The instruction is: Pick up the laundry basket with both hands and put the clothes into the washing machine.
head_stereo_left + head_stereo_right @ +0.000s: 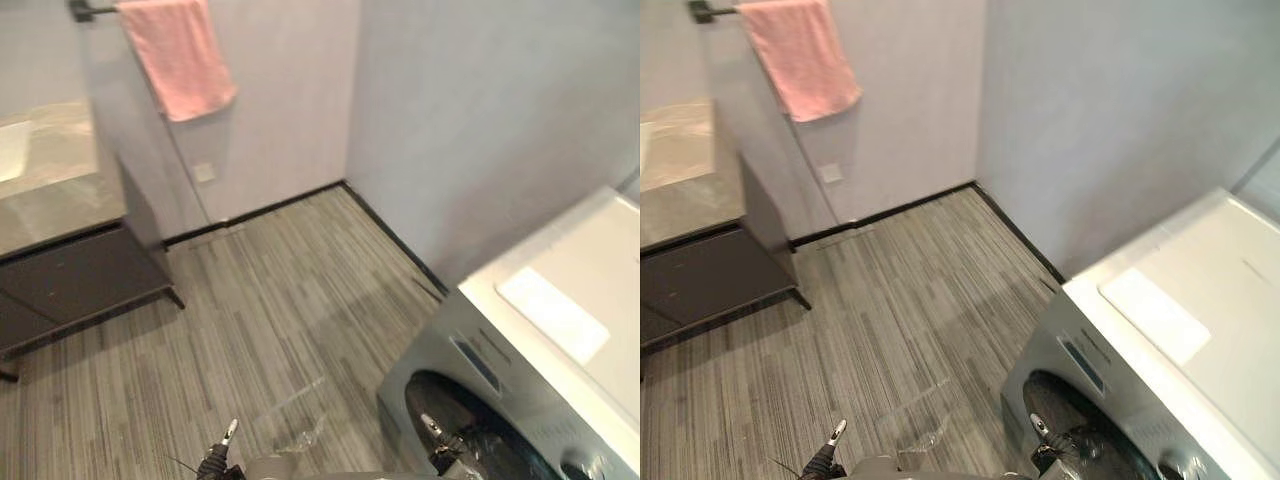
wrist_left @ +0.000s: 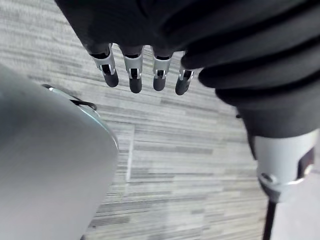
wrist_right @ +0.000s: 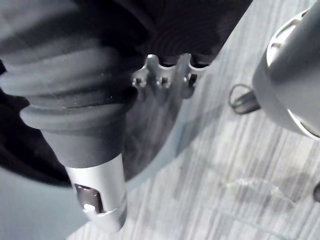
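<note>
One white-topped, grey-fronted washing machine (image 1: pixel 535 335) stands at right.

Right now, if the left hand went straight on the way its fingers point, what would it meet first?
Probably the striped grey floor: the fingers of the left hand point at it with nothing between, though depth is unclear.

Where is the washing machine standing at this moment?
The washing machine stands at the lower right of the eye views, against the right-hand wall, across the striped floor from the dark cabinet.
</note>
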Controlling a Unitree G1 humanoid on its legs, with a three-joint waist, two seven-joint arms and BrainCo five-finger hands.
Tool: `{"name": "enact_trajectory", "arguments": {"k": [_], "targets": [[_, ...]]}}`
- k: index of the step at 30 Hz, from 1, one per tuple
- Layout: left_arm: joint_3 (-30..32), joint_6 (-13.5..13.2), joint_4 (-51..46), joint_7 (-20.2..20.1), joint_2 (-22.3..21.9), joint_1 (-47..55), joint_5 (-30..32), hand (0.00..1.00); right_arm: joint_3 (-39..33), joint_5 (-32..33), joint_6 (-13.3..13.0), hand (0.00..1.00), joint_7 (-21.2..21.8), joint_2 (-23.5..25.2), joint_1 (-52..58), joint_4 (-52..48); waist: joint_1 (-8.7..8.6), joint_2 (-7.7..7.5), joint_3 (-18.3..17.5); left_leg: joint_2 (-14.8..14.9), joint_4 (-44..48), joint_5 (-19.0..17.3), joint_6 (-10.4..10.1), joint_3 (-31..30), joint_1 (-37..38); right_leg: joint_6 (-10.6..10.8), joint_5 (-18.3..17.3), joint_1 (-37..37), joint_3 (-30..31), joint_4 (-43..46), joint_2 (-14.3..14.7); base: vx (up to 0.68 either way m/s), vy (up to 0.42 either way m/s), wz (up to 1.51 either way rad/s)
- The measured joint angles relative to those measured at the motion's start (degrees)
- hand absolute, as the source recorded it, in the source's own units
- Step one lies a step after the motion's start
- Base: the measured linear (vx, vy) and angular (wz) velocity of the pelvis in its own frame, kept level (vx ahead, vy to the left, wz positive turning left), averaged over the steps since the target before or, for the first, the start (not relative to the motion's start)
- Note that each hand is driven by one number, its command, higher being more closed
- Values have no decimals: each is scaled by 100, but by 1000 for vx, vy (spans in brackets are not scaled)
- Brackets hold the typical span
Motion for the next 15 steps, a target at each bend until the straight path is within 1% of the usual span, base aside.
{"name": "enact_trajectory", "arguments": {"k": [1,2,3,4,5,6,7,8,9,10,11,13,15], "targets": [[5,0,1,1,-2,0,0,0,-36,49,52,0,-52,2,6,3,-11,-6,-24,-5,-90,15,15,60,3,0,0,44,-55,16,0,158,-19,132],[0,-1,4,6,-19,-5,0,0,-151,192,126,0,-111,-14,-10,8,-14,11,-11,-74,-330,76,71,51,11,0,0,29,-131,154,-34,124,1,127],[-12,3,18,27,-38,-35,4,0,-201,230,129,0,-136,-76,37,17,-29,54,14,-136,-679,228,148,-10,109,4,-16,-238,-187,665,-98,114,-7,115],[-30,13,28,38,-61,-70,7,0,-201,253,146,0,-140,-177,17,17,-16,176,91,-77,-916,276,139,-83,165,-35,-69,-489,-122,943,-109,71,-41,88],[-35,13,137,72,-87,-82,43,0,-167,266,248,0,-142,-273,-47,65,-19,236,119,11,-1240,276,140,-149,240,18,-340,-284,296,-541,320,31,-60,63],[93,2,189,116,22,-148,65,0,-93,221,158,0,-115,-155,-29,69,23,-7,235,-250,-1274,257,134,-144,234,-92,910,-138,474,-1609,267,11,-76,68],[146,10,269,130,13,-232,129,0,-78,227,121,0,-74,-152,-59,50,-27,83,296,-230,-1333,203,107,-247,294,-45,879,-57,416,-1583,261,7,-29,45],[243,91,315,138,-78,-204,193,0,-47,176,72,0,-35,-229,-65,53,-16,120,301,-210,-1617,217,139,-168,505,-32,886,-49,453,-1461,266,6,5,21],[275,88,293,156,-137,-158,193,0,-45,142,68,0,-37,-243,-65,52,-5,116,296,-192,-1757,216,137,-88,627,-21,853,-35,473,-1426,268,-14,43,-8],[312,69,292,154,-200,-138,216,0,4,123,44,0,-35,-241,-81,48,18,166,245,-192,-2001,215,131,-12,818,14,751,-52,514,-1296,248,-61,49,-12],[345,80,299,149,-201,-121,235,0,90,80,34,0,-9,-224,-82,23,3,159,226,-250,-2160,241,91,-7,922,33,614,-116,555,-1101,186,-84,46,-9],[393,100,291,149,-207,-103,235,0,203,12,21,0,73,-220,-79,12,3,118,200,-332,-2254,245,91,59,964,67,423,-314,613,-706,39,-97,64,-8],[398,97,270,150,-104,-78,235,0,335,-81,-9,0,73,-154,-42,3,21,-109,176,-648,-2370,220,123,153,1051,231,-52,-662,747,118,-379,-158,150,-4]]}}
